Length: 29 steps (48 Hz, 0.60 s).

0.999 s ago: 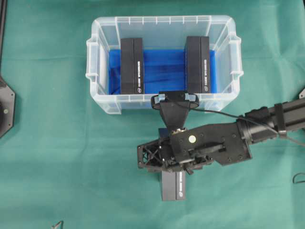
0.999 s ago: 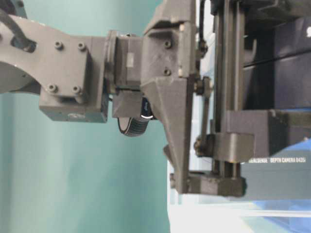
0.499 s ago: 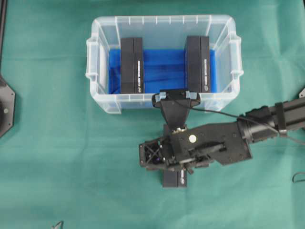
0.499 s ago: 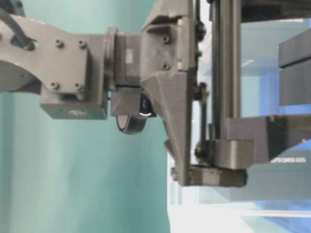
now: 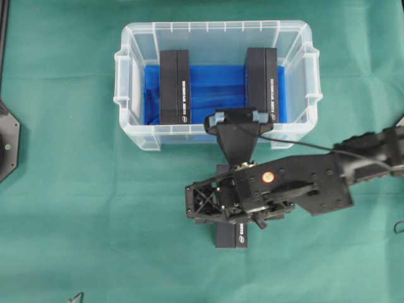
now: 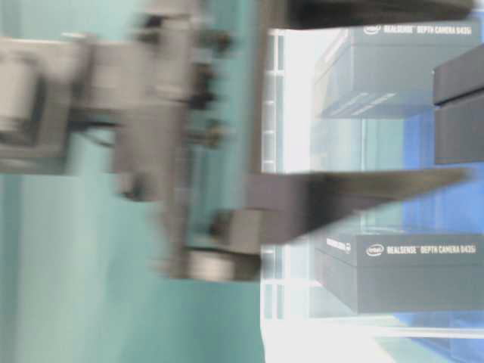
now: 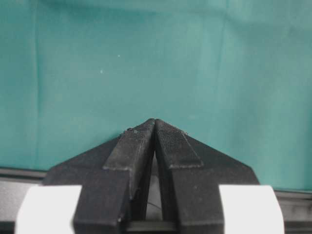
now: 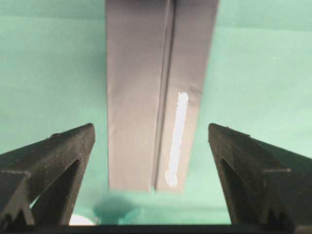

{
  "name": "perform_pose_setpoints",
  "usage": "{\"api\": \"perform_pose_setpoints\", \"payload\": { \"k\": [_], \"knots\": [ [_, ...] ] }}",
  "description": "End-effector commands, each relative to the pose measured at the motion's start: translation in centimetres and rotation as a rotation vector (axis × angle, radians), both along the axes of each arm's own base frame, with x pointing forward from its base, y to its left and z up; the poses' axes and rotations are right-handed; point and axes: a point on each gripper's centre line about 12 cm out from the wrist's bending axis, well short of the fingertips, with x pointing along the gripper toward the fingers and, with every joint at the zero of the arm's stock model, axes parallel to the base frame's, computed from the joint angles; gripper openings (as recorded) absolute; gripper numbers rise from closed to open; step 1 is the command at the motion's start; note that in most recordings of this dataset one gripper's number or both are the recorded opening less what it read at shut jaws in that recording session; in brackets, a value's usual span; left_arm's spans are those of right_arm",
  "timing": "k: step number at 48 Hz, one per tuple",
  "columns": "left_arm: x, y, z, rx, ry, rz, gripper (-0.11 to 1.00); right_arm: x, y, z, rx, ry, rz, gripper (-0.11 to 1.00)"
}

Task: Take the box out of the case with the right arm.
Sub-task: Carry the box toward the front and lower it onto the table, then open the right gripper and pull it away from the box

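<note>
"REALSENSE DEPTH CAMERA D435" (Intel logo) on box (image 6: 408, 276)

Translucent plastic case (image 5: 297, 33), matt black box (image 8: 156, 87), green cloth (image 5: 63, 189)

Looks like a robot lab or test room. Green cloth (image 5: 76, 208) spread flat over the whole table. A black robot arm (image 5: 297, 186) with a cable reaching in from the side. A clear plastic case (image 5: 218, 35) with a blue bottom, holding black camera boxes (image 5: 175, 87). No dishes, toys or home things, just test gear.
</note>
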Motion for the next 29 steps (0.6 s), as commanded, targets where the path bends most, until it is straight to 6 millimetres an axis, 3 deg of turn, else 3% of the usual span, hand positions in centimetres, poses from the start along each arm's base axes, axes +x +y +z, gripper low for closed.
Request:
{"api": "perform_pose_setpoints", "payload": {
  "k": [1, 8, 14, 29],
  "knots": [
    [0.2, 0.1, 0.9, 0.004, -0.026, 0.003, 0.00, -0.5, -0.5, 4.7, -0.010, -0.069, 0.000, 0.92],
    [0.1, 0.1, 0.9, 0.002, -0.028, 0.003, 0.00, -0.7, -1.3, 8.2, -0.065, -0.085, -0.002, 0.92],
    [0.2, 0.1, 0.9, 0.002, -0.029, 0.002, 0.00, -0.8, -1.8, 9.9, -0.089, -0.087, -0.009, 0.92],
    [0.2, 0.2, 0.9, 0.002, -0.029, 0.007, 0.00, -0.8, -2.2, 10.1, -0.100, -0.083, 0.042, 0.92]
  ]
}}
